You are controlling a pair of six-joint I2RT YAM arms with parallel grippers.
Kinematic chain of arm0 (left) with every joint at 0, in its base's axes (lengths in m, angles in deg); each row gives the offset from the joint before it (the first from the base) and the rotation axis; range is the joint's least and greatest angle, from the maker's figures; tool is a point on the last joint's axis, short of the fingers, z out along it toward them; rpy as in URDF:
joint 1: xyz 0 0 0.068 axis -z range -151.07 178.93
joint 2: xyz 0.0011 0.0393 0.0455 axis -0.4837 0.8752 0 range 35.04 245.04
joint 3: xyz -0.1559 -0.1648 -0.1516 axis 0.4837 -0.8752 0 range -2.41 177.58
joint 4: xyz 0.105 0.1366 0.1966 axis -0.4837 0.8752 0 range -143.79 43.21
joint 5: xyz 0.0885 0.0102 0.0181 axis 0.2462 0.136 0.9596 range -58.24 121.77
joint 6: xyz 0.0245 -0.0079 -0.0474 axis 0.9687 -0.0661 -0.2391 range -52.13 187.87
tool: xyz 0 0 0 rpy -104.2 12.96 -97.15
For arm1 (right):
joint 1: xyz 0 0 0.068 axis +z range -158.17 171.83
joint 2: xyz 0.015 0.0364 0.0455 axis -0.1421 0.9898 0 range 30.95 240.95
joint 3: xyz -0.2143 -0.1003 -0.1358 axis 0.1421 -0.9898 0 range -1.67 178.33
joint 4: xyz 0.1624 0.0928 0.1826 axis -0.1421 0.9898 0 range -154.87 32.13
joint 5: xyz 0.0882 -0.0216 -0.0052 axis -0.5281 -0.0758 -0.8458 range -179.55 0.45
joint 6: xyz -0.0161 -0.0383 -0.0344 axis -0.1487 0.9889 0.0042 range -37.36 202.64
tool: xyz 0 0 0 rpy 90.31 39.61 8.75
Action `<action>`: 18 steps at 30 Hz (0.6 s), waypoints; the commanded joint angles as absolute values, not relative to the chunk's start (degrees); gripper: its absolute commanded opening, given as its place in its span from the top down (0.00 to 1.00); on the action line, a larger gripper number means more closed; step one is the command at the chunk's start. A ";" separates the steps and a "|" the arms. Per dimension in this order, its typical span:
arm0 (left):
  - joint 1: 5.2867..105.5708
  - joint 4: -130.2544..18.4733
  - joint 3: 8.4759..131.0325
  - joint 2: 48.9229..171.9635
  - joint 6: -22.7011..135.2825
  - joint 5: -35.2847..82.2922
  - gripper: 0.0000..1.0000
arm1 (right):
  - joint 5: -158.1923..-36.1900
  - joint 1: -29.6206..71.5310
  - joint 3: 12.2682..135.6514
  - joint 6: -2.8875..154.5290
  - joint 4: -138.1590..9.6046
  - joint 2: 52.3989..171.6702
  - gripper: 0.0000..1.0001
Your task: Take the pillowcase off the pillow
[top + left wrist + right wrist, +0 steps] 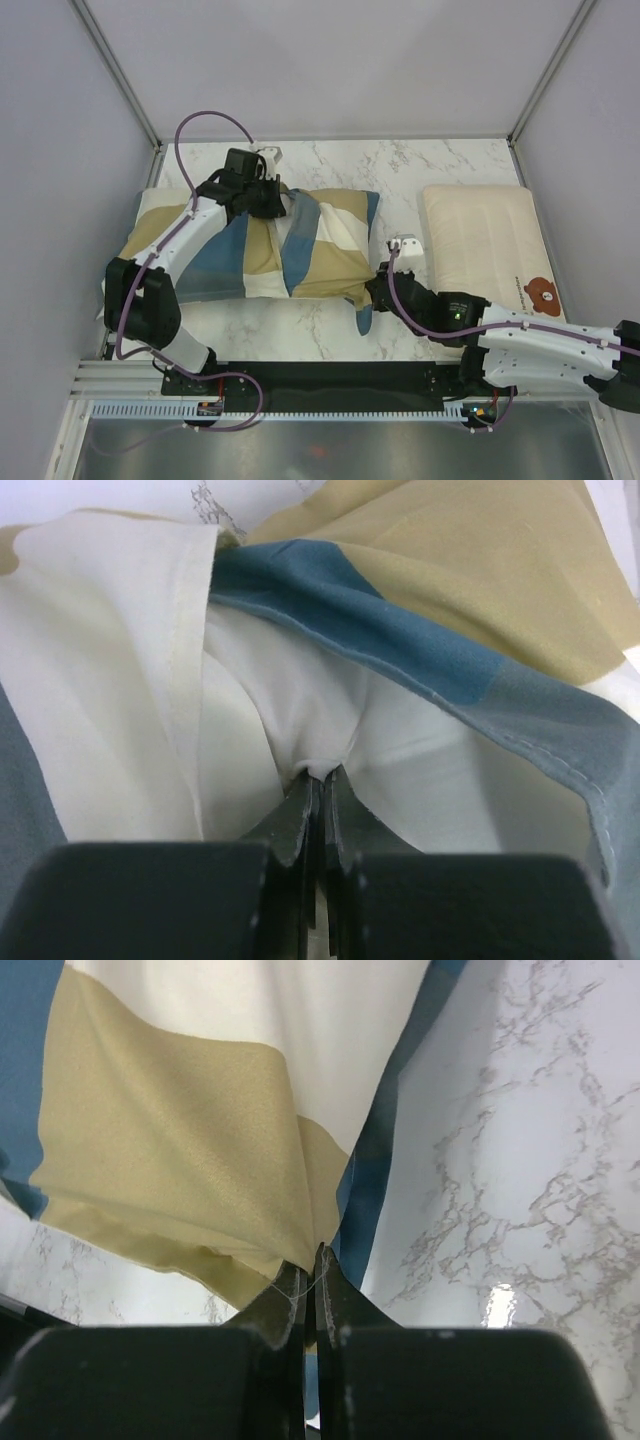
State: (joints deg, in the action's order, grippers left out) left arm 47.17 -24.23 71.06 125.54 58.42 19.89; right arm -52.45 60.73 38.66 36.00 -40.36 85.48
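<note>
So here's where we're at. The left gripper (320, 776) is clenched tight on a pinch of plain off-white fabric. We take that to be the plump off-white pillow (300, 695), showing in the slit of the big soft pillowcase with steel blue, tan and cream blocks (325, 245). A cream hemmed edge runs left of those jaws and a blue hemmed edge slants away to their right. The pinched fabric sits in the gap between the two. Ahead of the jaws the hems meet, and a sliver of the white marble tabletop (420, 170) shows past them.

The right gripper (310, 1265) is squeezed closed too, grasping the pillowcase at its near right corner. Tan cloth bunches up just left of and ahead of the jaws, and a narrow blue edge runs away alongside them. Right of that blue edge it's bare marble, so there's open room on that side.

From overhead, the covered pillow lies across the left half of the table between the two grippers, its left end close to the grey side wall (60, 150). Off to the right of the right jaws, a flat cream pillow with a brown bear print (470, 240) lies near the right wall. A strip of bare marble separates it from the pillowcase. Past the pillowcase's far edge, more bare marble runs to the back wall.
</note>
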 commanded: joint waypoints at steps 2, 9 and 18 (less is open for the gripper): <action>41.32 -26.45 68.60 121.62 61.11 29.94 0.98 | -49.38 55.83 39.46 40.70 -26.28 81.66 1.00; 41.32 -26.89 63.51 111.16 58.82 22.19 0.98 | -55.88 45.10 39.81 50.10 -36.90 87.90 1.00; 41.23 -27.68 55.69 101.93 58.55 17.71 0.98 | -68.18 26.39 39.29 57.67 -45.26 93.88 1.00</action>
